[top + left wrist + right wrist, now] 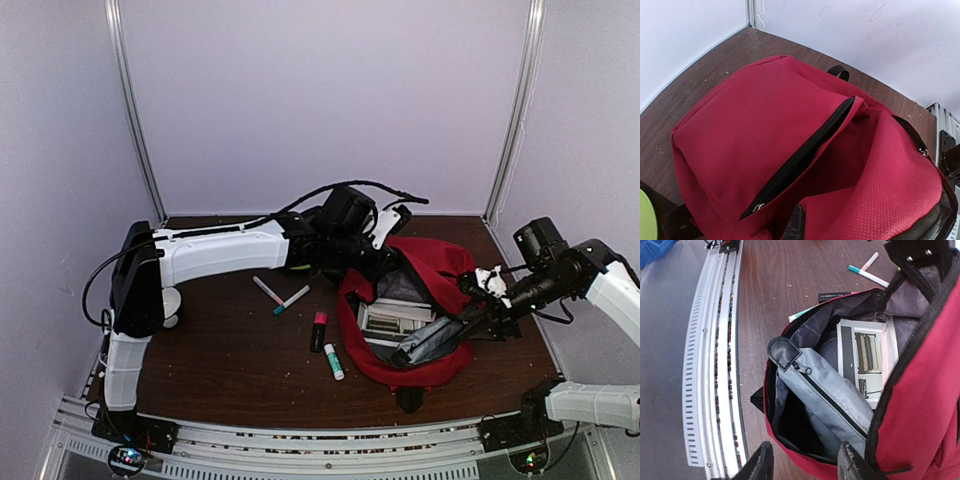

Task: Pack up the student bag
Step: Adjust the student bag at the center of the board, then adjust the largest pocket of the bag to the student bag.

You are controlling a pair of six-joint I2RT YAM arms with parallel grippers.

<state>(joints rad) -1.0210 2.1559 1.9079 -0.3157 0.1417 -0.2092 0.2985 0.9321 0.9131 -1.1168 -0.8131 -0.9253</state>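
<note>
On the dark brown wooden surface [220, 360] lie a pink-tipped white marker [266, 289], a teal-capped white marker [293, 298], a pink-and-black highlighter [319, 331] and a white green-capped tube [333, 361].

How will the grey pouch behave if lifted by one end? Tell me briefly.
Probably floppy: the grey pouch is soft fabric, creased and sagging inside the bag. Likely light for its size, since it looks flat. Its smooth fabric might slip; the black tab end offers a firmer hold.
</note>
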